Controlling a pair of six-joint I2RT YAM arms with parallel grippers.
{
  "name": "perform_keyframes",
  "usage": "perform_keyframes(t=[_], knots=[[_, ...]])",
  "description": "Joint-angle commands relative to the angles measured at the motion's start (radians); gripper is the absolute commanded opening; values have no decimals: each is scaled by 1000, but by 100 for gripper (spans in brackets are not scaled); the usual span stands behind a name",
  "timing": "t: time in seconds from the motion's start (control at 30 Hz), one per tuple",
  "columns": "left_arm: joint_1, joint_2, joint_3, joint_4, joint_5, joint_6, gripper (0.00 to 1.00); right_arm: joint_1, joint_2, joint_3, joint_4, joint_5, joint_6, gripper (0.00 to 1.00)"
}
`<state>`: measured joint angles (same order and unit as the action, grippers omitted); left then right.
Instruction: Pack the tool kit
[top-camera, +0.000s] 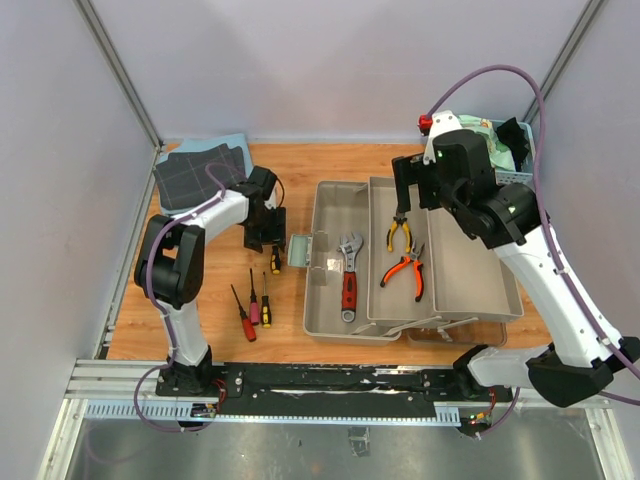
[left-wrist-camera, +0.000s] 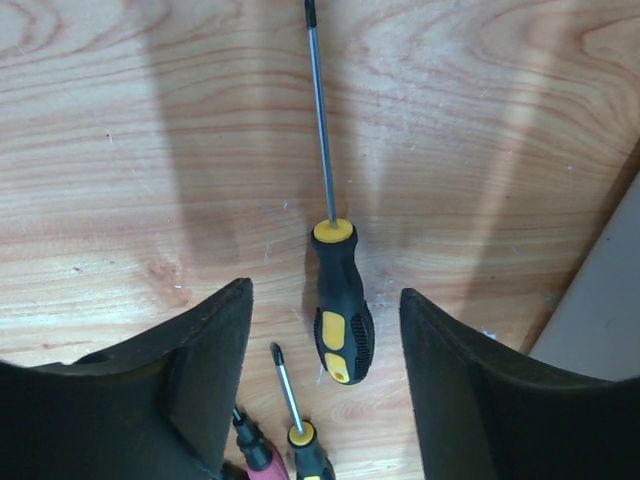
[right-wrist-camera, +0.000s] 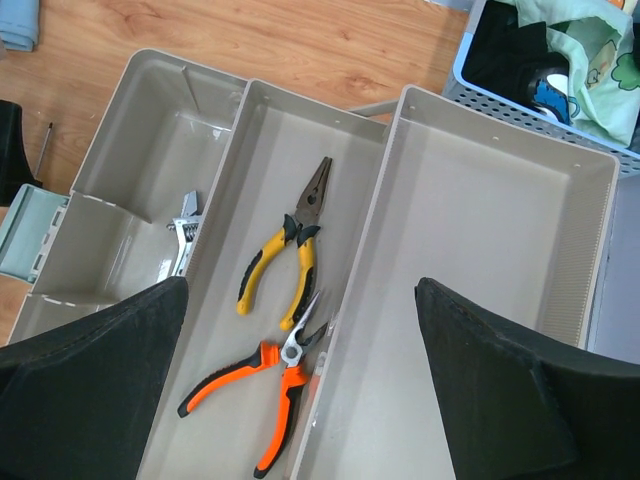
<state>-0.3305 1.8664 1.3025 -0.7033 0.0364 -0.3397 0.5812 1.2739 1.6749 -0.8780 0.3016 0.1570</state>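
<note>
Left gripper (left-wrist-camera: 325, 292) hangs spread astride the yellow-and-black screwdriver (left-wrist-camera: 341, 318) at lower centre, not touching. Best lower squarely and close on the fat handle, then carry it to the open toolbox (top-camera: 330, 215) at centre right.

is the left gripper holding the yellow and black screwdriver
No, the yellow and black screwdriver lies flat on the wooden table between the left gripper's open jaws, touching neither.
</note>
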Motion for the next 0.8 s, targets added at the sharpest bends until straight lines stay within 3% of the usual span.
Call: perform_keyframes(t=[0.0, 0.27, 0.33, 0.4, 0.43, 0.6, 0.77], knots=[[-3, 1, -30, 6, -23, -21, 61, -15, -12, -5, -16, 33, 16, 98], [-3, 7, -87, 22, -14, -27, 37, -18, -8, 2, -20, 28, 18, 98], [-4, 13, -86, 25, -8, -24, 25, -18, -10, 4, -24, 28, 18, 98], [-3, 17, -73, 23, -1, -13, 4, -17, -11, 3, -26, 31, 18, 98], [-4, 17, -60, 18, -4, -5, 1, -17, -13, 3, -28, 32, 17, 98], [15, -34, 66, -8, -2, 48, 0, -21, -16, 0, -27, 28, 18, 98], [62, -139, 234, 11, 155, 131, 0, -52, -5, -7, 4, -40, 22, 98]])
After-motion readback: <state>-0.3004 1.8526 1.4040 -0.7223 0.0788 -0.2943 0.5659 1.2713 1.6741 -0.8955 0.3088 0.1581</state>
